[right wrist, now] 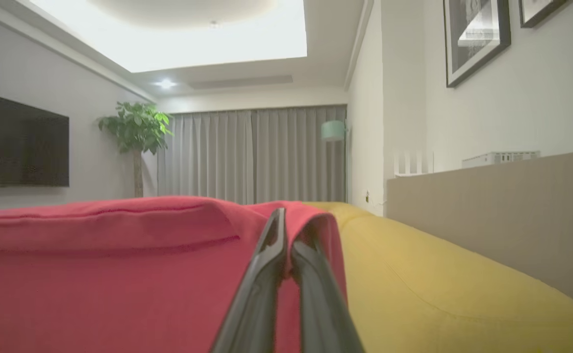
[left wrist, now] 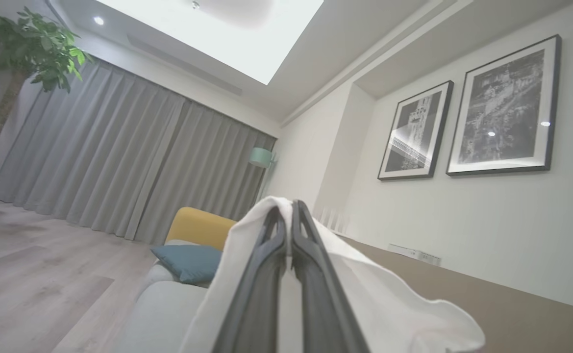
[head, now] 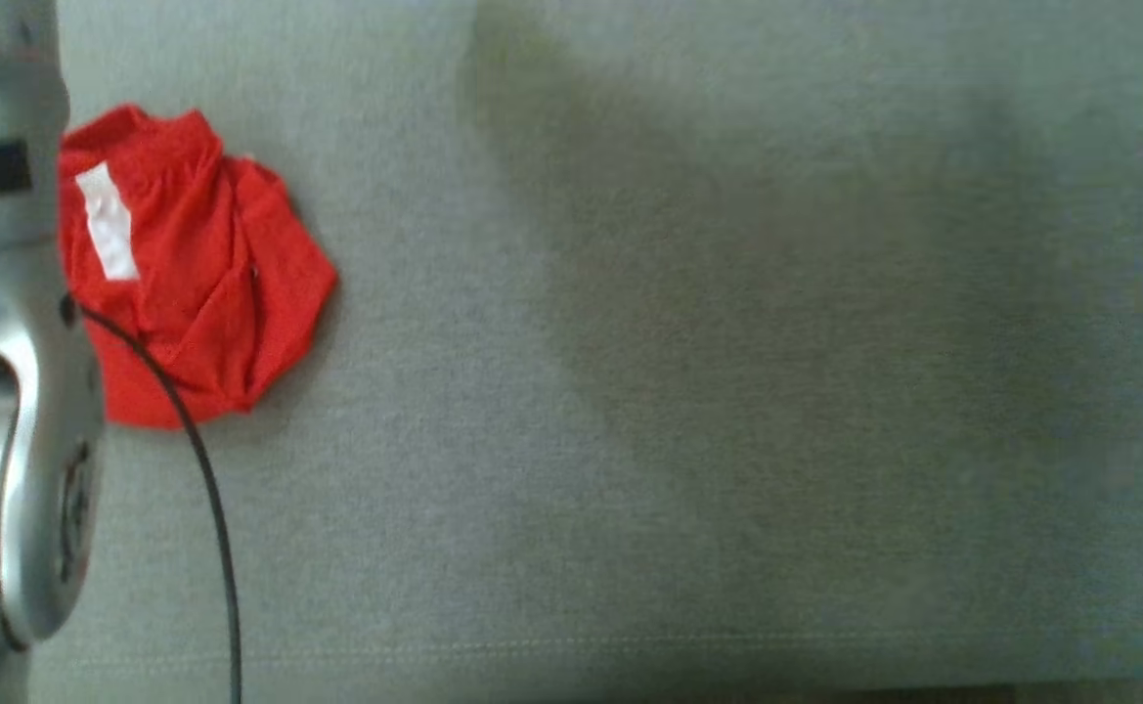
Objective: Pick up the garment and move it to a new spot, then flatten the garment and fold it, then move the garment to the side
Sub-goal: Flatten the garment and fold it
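Observation:
There is a crumpled red bundle with a white patch [head: 107, 220], at the left of the grey fabric surface [head: 727, 391]. A silver arm [head: 23, 469] with a black cable [head: 209, 469] covers its left edge. In the left wrist view my left gripper [left wrist: 288, 206] points up into the room, shut, with white cloth [left wrist: 389, 304] draped over both fingers. In the right wrist view my right gripper [right wrist: 286, 235] is shut on a fold of red fabric [right wrist: 119, 274], which spreads to the left.
A yellow cushion [right wrist: 438, 284] lies right of the red fabric, against a low beige wall [right wrist: 487, 206]. A blue pillow [left wrist: 190, 262] rests on a pale sofa. Grey curtains [right wrist: 252, 154], a plant [right wrist: 137, 130], a dark screen [right wrist: 19, 144] and framed pictures [left wrist: 504, 110] ring the room.

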You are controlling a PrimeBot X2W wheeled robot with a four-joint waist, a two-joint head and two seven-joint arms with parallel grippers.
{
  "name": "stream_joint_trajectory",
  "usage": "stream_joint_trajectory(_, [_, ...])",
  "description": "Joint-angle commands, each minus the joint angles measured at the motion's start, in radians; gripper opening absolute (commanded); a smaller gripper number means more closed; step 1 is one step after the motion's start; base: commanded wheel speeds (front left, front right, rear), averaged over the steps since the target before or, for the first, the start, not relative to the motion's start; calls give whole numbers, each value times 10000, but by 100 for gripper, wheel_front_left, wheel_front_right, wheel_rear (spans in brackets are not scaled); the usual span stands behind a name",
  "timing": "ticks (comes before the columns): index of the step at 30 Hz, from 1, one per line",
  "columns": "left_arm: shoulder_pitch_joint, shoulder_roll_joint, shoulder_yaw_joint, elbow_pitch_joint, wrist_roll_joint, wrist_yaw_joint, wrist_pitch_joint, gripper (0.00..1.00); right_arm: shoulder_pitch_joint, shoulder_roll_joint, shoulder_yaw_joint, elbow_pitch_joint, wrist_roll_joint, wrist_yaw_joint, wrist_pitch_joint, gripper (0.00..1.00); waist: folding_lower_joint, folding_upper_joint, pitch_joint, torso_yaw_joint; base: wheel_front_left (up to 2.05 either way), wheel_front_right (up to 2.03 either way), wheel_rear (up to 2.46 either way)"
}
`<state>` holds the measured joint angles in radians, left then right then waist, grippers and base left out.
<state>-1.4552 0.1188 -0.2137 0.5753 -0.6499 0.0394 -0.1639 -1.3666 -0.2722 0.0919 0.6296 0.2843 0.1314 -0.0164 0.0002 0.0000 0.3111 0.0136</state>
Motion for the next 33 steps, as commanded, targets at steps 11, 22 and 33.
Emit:
stream_joint_trajectory(11, [136, -310, -495, 2212, 333, -1163, -907, 0, -557, -274, 898, 2991, 1507, -7, -2322, 0, -2, 0, 1264, 746, 0, 0, 0])
stream_joint_trajectory(22, [3358, -174, -1264, 2944, 782, -1611, -975, 0, 2584, -552, 2964, 3662, 3606, -7, -1137, 0, -2, 0, 454, 613, 0, 0, 0])
stream_joint_trajectory(33, [7019, 949, -3301, 2075, 404, -1698, -677, 0, 5683, -2577, 5974, 2585, 4723, -7, -95, 0, -2, 0, -1255, 623, 0, 0, 0])
